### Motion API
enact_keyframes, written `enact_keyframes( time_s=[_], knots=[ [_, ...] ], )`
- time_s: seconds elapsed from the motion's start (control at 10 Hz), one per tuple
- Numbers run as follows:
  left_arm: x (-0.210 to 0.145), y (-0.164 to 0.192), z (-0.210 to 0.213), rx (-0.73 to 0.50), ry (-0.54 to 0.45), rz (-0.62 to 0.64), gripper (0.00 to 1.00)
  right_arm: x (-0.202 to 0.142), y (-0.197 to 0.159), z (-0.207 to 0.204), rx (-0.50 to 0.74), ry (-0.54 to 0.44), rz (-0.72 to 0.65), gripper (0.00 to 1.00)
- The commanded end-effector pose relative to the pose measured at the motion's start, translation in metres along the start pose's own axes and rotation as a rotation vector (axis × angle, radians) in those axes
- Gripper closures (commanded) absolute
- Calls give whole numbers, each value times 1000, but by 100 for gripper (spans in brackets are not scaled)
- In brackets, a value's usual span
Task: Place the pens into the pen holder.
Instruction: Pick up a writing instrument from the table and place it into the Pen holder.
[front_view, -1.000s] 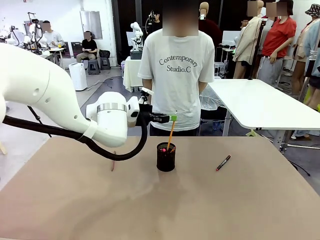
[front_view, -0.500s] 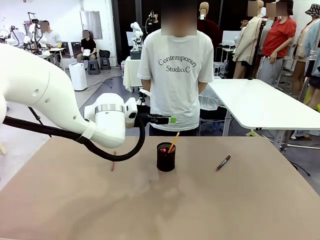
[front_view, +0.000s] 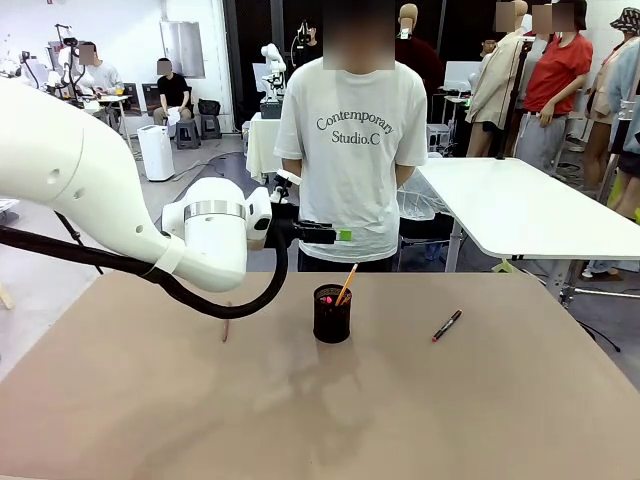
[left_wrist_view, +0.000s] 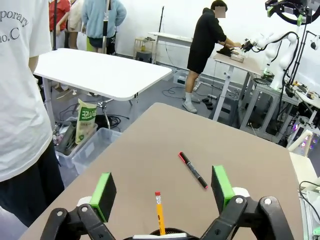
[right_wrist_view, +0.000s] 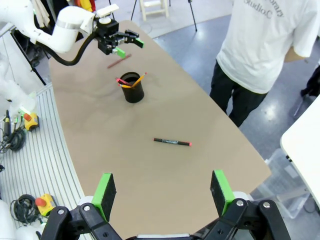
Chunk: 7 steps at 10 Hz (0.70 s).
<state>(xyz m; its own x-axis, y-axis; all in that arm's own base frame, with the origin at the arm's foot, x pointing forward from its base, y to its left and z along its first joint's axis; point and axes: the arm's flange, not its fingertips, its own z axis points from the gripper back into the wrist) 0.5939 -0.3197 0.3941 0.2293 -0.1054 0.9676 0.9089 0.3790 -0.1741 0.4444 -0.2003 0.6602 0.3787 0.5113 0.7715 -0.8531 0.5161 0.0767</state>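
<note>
The black mesh pen holder (front_view: 332, 316) stands mid-table with an orange-yellow pencil (front_view: 346, 285) leaning in it, eraser end up. My left gripper (front_view: 335, 233) hovers open just above and behind it, with nothing between its green pads (left_wrist_view: 103, 190). Seen from the left wrist, the pencil (left_wrist_view: 159, 212) pokes up from the holder's rim (left_wrist_view: 160, 233) between the fingers. A black pen with red ends (front_view: 446, 326) lies to the holder's right. A reddish-brown pen (front_view: 226, 326) lies to its left, partly behind the arm's cable. My right gripper (right_wrist_view: 164, 187) is open high above the table.
A person in a white T-shirt (front_view: 350, 130) stands at the far edge, hands out of sight. From the right wrist I see the holder (right_wrist_view: 133, 90), the black pen (right_wrist_view: 172, 142) and the table's near edge. A white table (front_view: 520, 205) stands beyond on the right.
My left gripper opened and let go of the pencil, which dropped into the pen holder. The left arm drew back slightly to the left.
</note>
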Motion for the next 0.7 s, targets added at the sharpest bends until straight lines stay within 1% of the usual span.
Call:
enact_keyframes(
  time_s=[0.0, 0.5, 0.6],
  knots=[
    [-3, 4, -4, -6, -2, 3, 0, 0, 3, -1, 0, -8, 10, 0],
    [-5, 1, -3, -3, 4, 6, 0, 0, 3, -1, 0, -8, 10, 0],
    [9, -7, 20, 108, 101, 56, 0, 0, 3, -1, 0, -8, 10, 0]
  ],
)
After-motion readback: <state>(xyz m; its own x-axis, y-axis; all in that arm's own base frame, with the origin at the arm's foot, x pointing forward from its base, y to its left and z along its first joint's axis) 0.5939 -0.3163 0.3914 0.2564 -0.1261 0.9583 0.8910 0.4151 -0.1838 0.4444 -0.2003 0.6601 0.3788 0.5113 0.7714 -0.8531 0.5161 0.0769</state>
